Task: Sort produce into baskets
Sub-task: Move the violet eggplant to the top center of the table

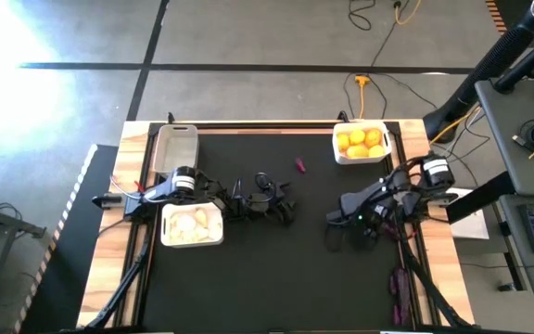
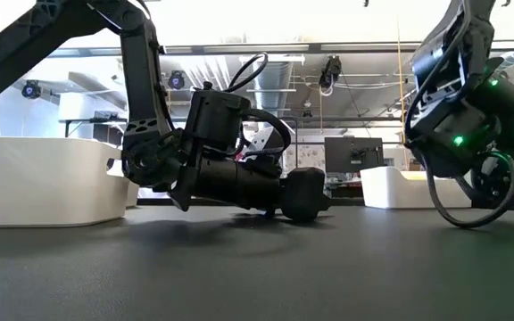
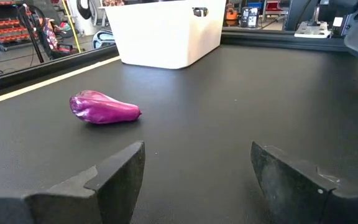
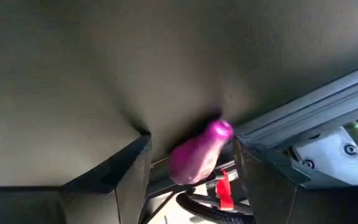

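A purple eggplant piece (image 3: 104, 108) lies on its side on the black mat (image 1: 248, 278); it also shows in the high view (image 1: 299, 165). My left gripper (image 3: 197, 155) is open and low over the mat, a short way from this piece. My right gripper (image 4: 191, 149) is open near the table's right edge (image 1: 383, 227). A second purple eggplant piece (image 4: 201, 152) shows between its fingers. The white bin (image 1: 362, 142) at the far right holds yellow citrus. The white bin (image 1: 193, 225) at the near left holds whitish bulbs. A greyish translucent bin (image 1: 176, 147) stands behind it. My right gripper has the second eggplant piece between its two open fingers, with its rounded end (image 4: 219, 132) close to one finger (image 4: 253, 168). I cannot tell whether either finger touches it or whether it rests on the mat.
More purple pieces (image 1: 399, 288) lie by the table's right rail, near the front. Black cables loop off both arms above the mat. The mat's near middle has free room. The citrus bin also shows in the left wrist view (image 3: 166, 31), beyond the eggplant piece.
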`<state>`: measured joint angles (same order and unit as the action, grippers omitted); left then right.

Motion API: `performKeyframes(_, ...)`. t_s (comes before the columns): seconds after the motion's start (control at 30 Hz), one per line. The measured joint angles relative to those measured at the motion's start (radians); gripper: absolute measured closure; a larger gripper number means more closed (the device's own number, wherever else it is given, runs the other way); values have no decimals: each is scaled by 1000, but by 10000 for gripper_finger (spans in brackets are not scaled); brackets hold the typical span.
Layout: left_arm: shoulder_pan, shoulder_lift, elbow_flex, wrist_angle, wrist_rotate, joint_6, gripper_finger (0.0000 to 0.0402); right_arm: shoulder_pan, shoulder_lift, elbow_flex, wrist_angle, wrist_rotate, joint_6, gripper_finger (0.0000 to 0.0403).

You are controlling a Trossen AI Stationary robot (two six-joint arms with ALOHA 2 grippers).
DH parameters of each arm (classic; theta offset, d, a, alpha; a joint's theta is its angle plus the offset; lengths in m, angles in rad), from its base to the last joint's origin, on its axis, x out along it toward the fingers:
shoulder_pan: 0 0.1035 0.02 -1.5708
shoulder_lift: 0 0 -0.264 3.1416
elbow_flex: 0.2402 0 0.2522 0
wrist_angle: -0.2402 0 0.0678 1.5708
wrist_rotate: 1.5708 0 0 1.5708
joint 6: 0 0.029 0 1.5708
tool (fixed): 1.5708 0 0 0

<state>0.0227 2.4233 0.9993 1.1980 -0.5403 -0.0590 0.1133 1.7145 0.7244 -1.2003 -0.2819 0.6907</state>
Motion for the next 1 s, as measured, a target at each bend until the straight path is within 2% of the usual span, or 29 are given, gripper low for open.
performKeyframes(0.13, 2, 0, 2, 0, 0, 0, 125, -35, 0, -26, -5, -1, -19, 183)
performKeyframes(0.43, 2, 0, 2, 1, 0, 0, 125, -38, 0, -28, 2, 6, -65, 184)
performKeyframes(0.77, 2, 0, 2, 1, 0, -1, 125, -35, 0, -28, -3, 12, 2, 184)
performKeyframes(1.0, 2, 0, 2, 1, 0, -1, 125, -36, 1, -41, 3, 13, -62, 186)
